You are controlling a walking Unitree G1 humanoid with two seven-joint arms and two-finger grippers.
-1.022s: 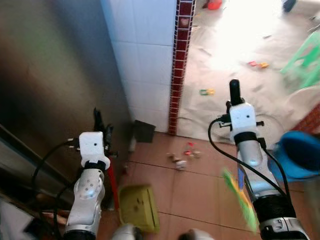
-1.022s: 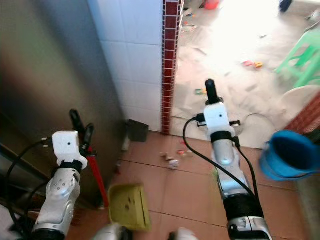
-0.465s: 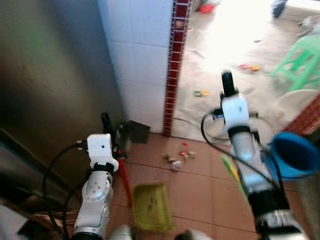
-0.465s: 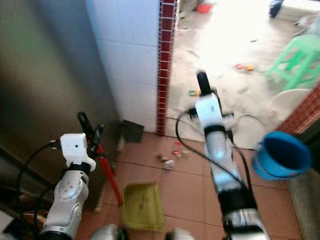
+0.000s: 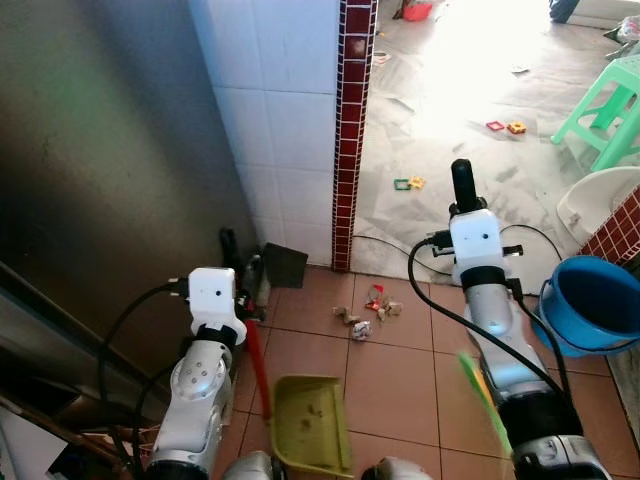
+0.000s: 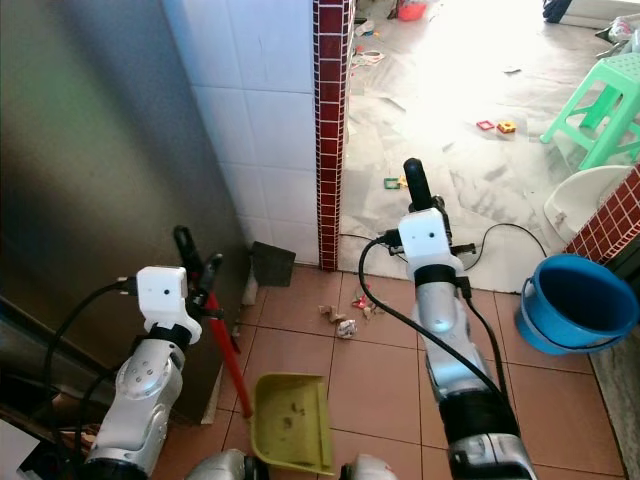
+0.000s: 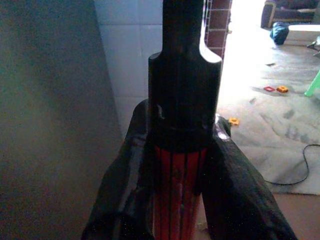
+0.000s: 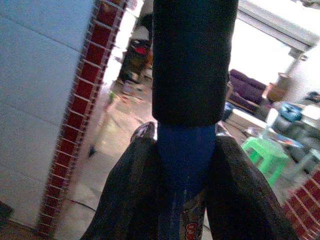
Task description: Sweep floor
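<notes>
A: What takes up most of the scene?

B: A dark metal panel [image 5: 100, 170] on the robot's left, then a white tiled wall [image 5: 285, 110] edged by a red mosaic strip [image 5: 352, 130]. Beyond it lies a sunlit grey floor [image 5: 470, 110]; nearer is the terracotta tile floor [image 5: 390, 370].

A: And the furniture?

B: A green plastic stool [image 5: 610, 105] and a white basin [image 5: 600, 200] on the far right, with a blue bucket [image 5: 592, 305] nearer the robot.

A: Where is the dustpan?

B: The yellow-green dustpan [image 6: 292, 424] sits on the tiles between the arms, close to the robot. Its red handle [image 6: 228, 362] rises to the left pincer [image 6: 198, 268].

A: Is that pincer closed?

B: The left wrist view shows what the head views cannot: both fingers [image 7: 127, 165] pinch the red shaft just below its black grip.

A: The other arm?

B: The right pincer [image 8: 182, 180] pinches a blue broom handle [image 8: 185, 155] under a black grip [image 8: 192, 55]. In the left eye view a blurred green part of the broom [image 5: 485, 405] shows beside the right arm.

A: Anything to sweep?

B: A small litter pile [image 5: 365, 315] lies on the tiles just before the strip. Small coloured bits [image 5: 505, 126] are scattered on the grey floor.
</notes>
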